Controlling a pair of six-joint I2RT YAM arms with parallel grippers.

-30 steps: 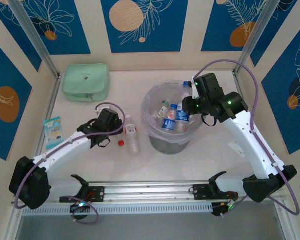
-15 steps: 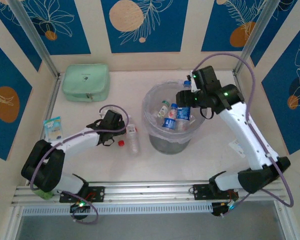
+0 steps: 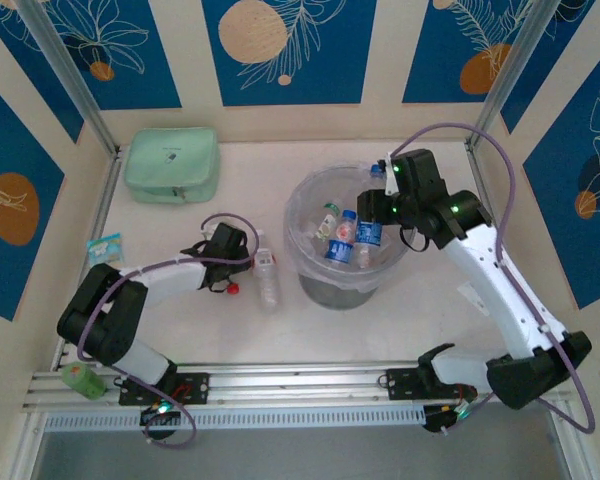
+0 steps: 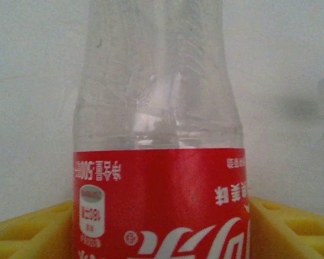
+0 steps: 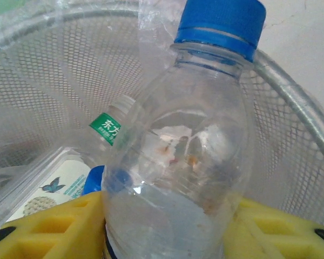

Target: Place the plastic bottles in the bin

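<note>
Left gripper (image 3: 246,266): the left wrist view gives us just the inner edges of its yellow fingers (image 4: 27,229) at the bottom corners, tips cut off. The red-label bottle (image 4: 159,205) sits between them, its sides meeting both fingers, with cap and base out of frame. We can't tell whether the jaws press it or merely flank it. The left arm is folded low, elbow back near its base, forearm reaching right along the table (image 3: 180,330). From above, that bottle lies on the table mostly hidden under the gripper, just left of the bin (image 3: 292,215). Its small red cap shows beside the gripper.

Right gripper (image 3: 372,216): the right wrist view shows its yellow pads (image 5: 48,226) low in frame on either side of a clear blue-cap bottle (image 5: 178,162), cap pointing away from the camera, base hidden. Firm grip or loose contact, we can't tell. The right arm stretches up and inward from its base, wrist over the bin's right rim. That bottle hangs over the bin's opening. More bottles lie inside, one green-labelled (image 3: 327,220) and one blue-labelled (image 3: 341,240). The pile beneath is hard to separate.
</note>
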